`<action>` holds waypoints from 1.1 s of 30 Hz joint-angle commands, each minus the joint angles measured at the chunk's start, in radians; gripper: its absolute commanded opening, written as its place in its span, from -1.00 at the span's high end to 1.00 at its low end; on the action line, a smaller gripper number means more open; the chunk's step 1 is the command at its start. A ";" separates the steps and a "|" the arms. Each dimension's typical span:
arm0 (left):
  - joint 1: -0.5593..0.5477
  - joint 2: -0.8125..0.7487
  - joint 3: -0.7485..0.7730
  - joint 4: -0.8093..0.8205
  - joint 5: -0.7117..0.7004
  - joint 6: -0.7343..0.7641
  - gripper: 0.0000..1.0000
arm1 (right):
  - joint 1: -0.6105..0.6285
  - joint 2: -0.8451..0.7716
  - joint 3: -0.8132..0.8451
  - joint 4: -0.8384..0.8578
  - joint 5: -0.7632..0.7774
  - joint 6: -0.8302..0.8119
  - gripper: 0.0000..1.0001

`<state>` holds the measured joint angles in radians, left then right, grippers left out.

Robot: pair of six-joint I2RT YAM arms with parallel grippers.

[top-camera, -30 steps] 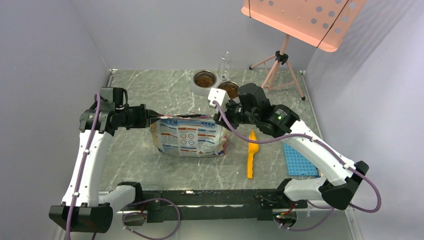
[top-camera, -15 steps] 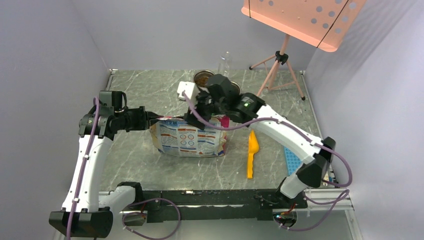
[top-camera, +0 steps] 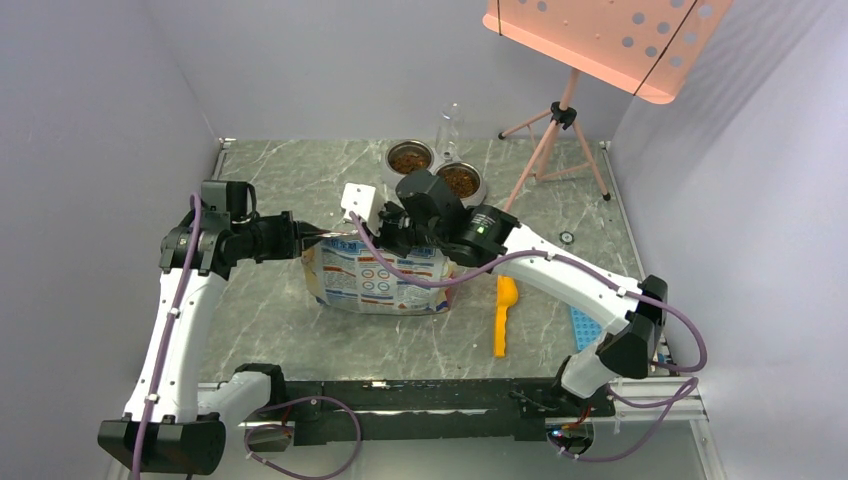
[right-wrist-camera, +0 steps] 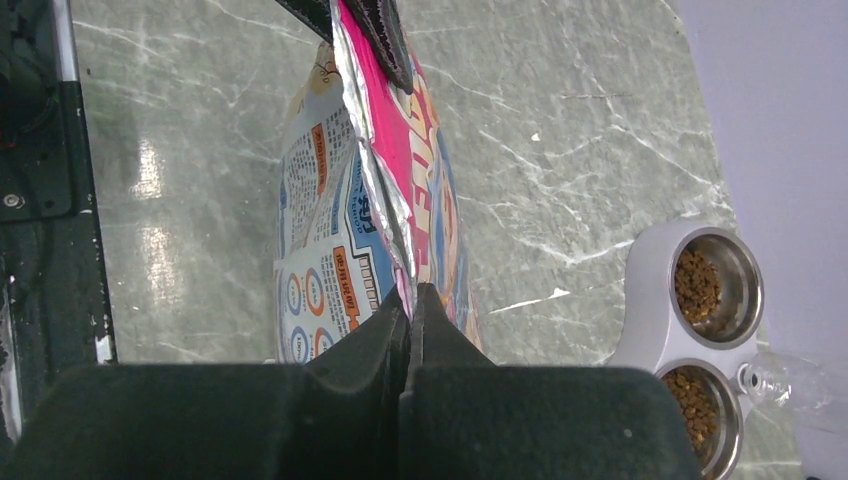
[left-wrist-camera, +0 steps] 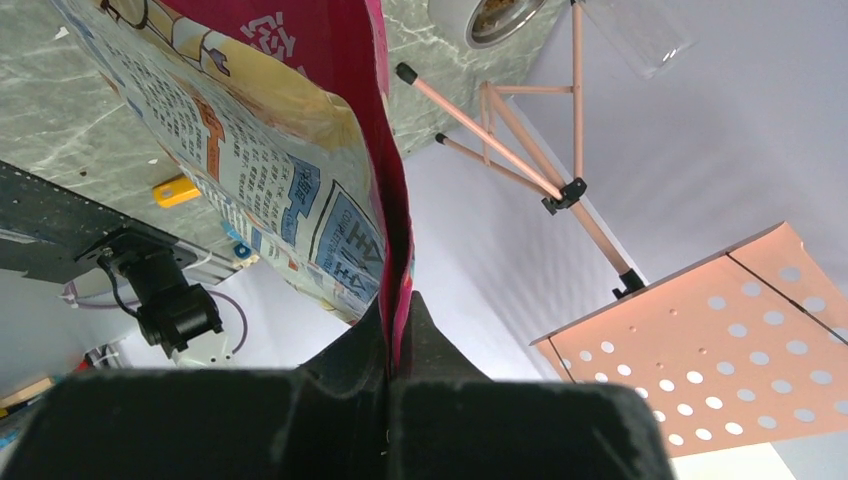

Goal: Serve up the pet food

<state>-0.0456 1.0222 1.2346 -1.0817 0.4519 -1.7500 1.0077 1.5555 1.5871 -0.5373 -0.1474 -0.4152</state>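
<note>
- My left hand (left-wrist-camera: pixel 398 312) is clenched on the top edge of the printed bag (top-camera: pixel 385 275), at its left end.
- My right hand (right-wrist-camera: pixel 410 300) pinches the same edge further along, jaws closed on the foil seam.
- The bag's bottom rests on the tabletop (top-camera: pixel 290 180).
- The pet food (right-wrist-camera: pixel 697 283) I can see fills both bowls of the white feeder (right-wrist-camera: pixel 645 300), beyond the bag.
- A yellow scoop (top-camera: pixel 504 312) lies flat just right of the bag.

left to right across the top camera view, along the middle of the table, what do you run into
left pincer → printed bag → yellow scoop → blue grid tray
</note>
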 commanded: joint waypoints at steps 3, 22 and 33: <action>0.035 -0.022 0.060 0.061 -0.081 -0.030 1.00 | -0.060 -0.104 -0.024 -0.096 0.082 0.025 0.67; -0.108 -0.017 0.062 0.107 -0.125 -0.059 -0.22 | -0.042 -0.116 -0.010 -0.087 0.091 -0.014 1.00; -0.247 0.007 0.031 0.175 -0.231 -0.117 0.93 | 0.000 -0.126 -0.029 -0.085 0.144 -0.044 1.00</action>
<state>-0.2897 1.0523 1.2644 -0.9615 0.2951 -1.8542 0.9985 1.4822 1.5490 -0.6201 -0.0498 -0.4458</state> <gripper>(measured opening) 0.319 0.013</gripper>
